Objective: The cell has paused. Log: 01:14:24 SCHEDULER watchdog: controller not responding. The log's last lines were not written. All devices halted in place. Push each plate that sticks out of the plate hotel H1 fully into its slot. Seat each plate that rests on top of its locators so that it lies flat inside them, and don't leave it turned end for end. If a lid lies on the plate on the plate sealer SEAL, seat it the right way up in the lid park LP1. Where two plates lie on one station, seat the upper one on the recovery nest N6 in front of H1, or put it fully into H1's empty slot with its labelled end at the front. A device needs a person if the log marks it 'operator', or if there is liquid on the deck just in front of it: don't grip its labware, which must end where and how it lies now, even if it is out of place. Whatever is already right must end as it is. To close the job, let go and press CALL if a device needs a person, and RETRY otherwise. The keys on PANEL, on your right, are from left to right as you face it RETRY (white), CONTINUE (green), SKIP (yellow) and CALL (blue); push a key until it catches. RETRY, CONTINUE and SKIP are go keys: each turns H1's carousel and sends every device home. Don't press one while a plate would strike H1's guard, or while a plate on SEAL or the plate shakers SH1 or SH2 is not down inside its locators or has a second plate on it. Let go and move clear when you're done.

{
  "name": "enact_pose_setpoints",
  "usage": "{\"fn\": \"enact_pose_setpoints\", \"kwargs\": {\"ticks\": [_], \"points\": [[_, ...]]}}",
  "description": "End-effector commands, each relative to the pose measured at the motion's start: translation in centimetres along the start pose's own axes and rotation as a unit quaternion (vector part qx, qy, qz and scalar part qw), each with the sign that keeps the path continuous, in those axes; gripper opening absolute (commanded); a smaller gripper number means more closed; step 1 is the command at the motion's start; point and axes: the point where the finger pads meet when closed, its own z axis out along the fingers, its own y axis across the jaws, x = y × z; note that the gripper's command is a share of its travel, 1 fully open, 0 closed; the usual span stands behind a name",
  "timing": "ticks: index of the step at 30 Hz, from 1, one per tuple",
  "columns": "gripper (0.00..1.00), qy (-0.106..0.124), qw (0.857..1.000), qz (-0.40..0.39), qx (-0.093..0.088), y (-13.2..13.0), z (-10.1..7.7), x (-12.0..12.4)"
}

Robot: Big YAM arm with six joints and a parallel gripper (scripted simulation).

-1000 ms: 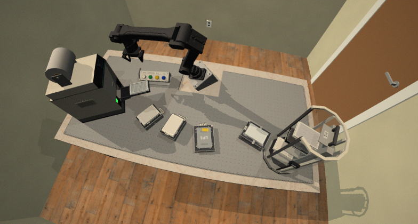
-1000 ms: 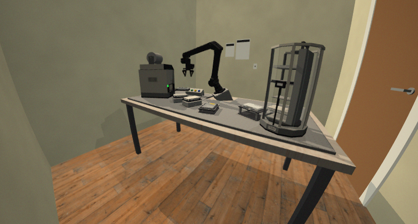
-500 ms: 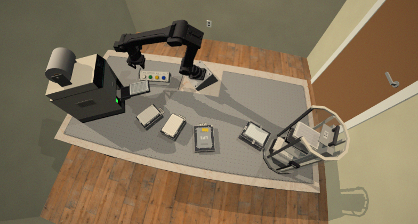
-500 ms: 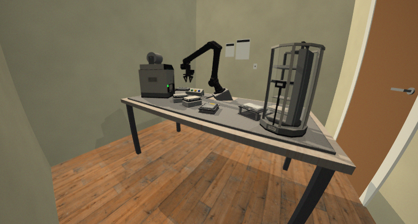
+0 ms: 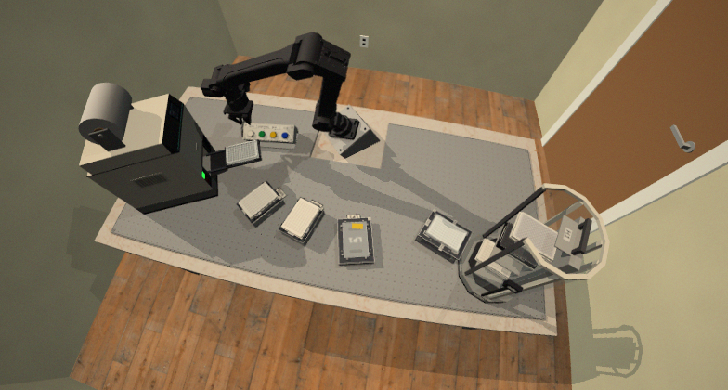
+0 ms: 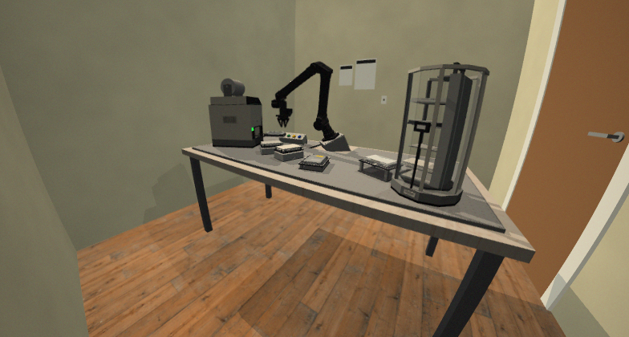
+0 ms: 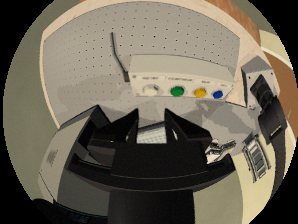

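My gripper (image 5: 238, 118) hangs above the table just behind the left end of PANEL (image 5: 269, 134), near its white key (image 5: 250, 133). Its fingers are partly closed with a gap and nothing between them. In the wrist view the fingertips sit just below the panel (image 7: 180, 83), closest to the white key (image 7: 150, 88); the blue key (image 7: 217, 94) is at the far right. In the side view the gripper (image 6: 282, 123) is a little above the panel (image 6: 294, 137). A white plate (image 5: 242, 152) lies on the tray of the sealer (image 5: 148, 152).
Two shakers with plates (image 5: 260, 200) (image 5: 302, 219) stand in front of the sealer. The lid park (image 5: 355, 240) holds a grey lid. A nest (image 5: 444, 234) carries a plate in front of the plate hotel (image 5: 532, 245). The arm base (image 5: 346, 128) is right of the panel.
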Motion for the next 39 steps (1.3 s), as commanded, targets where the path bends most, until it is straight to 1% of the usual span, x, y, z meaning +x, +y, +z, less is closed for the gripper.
{"fn": "enact_pose_setpoints", "kwargs": {"ticks": [1,9,10,11,13,15,20,21,22,23,39], "points": [[0.34,-0.002,1.000,-0.004,-0.018,1.3,-0.9,0.2],[0.18,-0.002,1.000,-0.004,-0.018,1.3,-0.9,0.2],[0.16,-0.001,1.000,-0.003,-0.015,1.2,-0.4,0.3],[0.14,-0.002,1.000,-0.004,-0.018,1.3,-0.9,0.2],[0.10,-0.002,1.000,-0.004,-0.018,1.3,-0.9,0.2],[0.10,-0.002,1.000,-0.004,-0.018,1.3,-0.9,0.2],[0.00,-0.002,1.000,-0.004,-0.018,1.3,-0.9,0.2],[0.00,-0.002,1.000,-0.004,-0.018,1.3,-0.9,0.2],[0.00,0.000,1.000,0.000,-0.005,0.7,0.5,0.2],[0.00,0.000,1.000,0.001,-0.002,0.4,0.8,0.2],[0.00,0.000,1.000,0.001,-0.002,0.2,2.7,0.2]]}}
